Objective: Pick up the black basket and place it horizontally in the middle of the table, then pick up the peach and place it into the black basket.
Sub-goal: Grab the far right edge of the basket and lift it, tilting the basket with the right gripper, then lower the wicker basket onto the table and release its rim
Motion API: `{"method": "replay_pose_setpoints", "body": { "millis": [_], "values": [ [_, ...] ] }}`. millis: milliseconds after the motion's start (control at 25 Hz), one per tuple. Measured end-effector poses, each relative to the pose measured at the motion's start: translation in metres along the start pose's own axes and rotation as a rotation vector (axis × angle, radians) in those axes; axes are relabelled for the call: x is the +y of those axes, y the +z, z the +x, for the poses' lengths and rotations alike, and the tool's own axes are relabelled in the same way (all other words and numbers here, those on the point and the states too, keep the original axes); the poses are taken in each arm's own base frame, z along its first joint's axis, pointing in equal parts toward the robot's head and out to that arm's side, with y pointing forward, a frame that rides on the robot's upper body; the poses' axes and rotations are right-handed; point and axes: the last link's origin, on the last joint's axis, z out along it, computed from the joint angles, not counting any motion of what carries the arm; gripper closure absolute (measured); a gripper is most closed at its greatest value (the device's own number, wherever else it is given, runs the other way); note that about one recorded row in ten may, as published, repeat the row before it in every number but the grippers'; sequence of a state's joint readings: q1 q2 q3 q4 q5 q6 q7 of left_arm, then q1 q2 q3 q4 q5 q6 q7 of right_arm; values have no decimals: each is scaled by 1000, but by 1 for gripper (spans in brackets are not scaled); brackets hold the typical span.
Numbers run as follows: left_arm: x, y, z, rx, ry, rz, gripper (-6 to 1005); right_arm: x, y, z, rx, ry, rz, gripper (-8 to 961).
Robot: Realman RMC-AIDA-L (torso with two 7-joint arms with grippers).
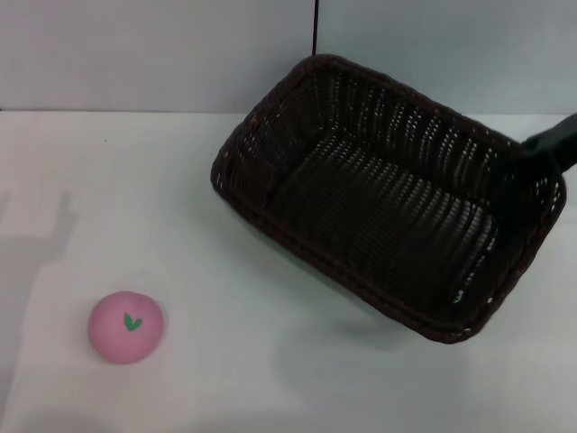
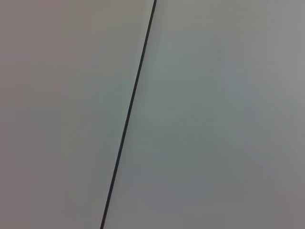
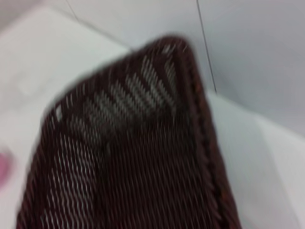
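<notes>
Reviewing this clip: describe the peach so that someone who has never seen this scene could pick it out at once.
Start from the white table in the head view and find the big black basket tilted on its right half. The peach sits alone well to the basket's left, near the front edge. It is the only small pink ball, marked with a tiny green leaf.

The right end effector, at three o'clock in the head view, is cut by the frame edge, its fingers undiscernible against the black basket; the peach is a cropped blur in the right wrist view.
</notes>
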State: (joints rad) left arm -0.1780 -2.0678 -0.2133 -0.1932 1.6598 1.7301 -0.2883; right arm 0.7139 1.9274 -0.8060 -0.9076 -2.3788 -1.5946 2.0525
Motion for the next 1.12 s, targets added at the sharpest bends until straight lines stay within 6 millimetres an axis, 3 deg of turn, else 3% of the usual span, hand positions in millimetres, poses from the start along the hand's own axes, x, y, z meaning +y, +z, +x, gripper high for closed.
{"method": "replay_pose_setpoints", "body": {
  "millis": [320, 440, 760, 920, 1120],
  "values": [
    [1, 3, 0, 4, -2, -5, 152, 5, -46, -1, -317, -86, -100, 760],
    [1, 3, 0, 6, -2, -6, 152, 7, -53, 1, -357, -123, -118, 759],
    [5, 6, 0, 16, -15, -12, 152, 13, -74, -6, -328, -310, -155, 757],
    [5, 7, 0, 17, -25, -14, 153, 16, -83, -20, -298, -462, -163, 755],
    [12, 5, -1, 8, -60, -45, 153, 15, -75, -31, -280, -579, -150, 753]
  ]
}}
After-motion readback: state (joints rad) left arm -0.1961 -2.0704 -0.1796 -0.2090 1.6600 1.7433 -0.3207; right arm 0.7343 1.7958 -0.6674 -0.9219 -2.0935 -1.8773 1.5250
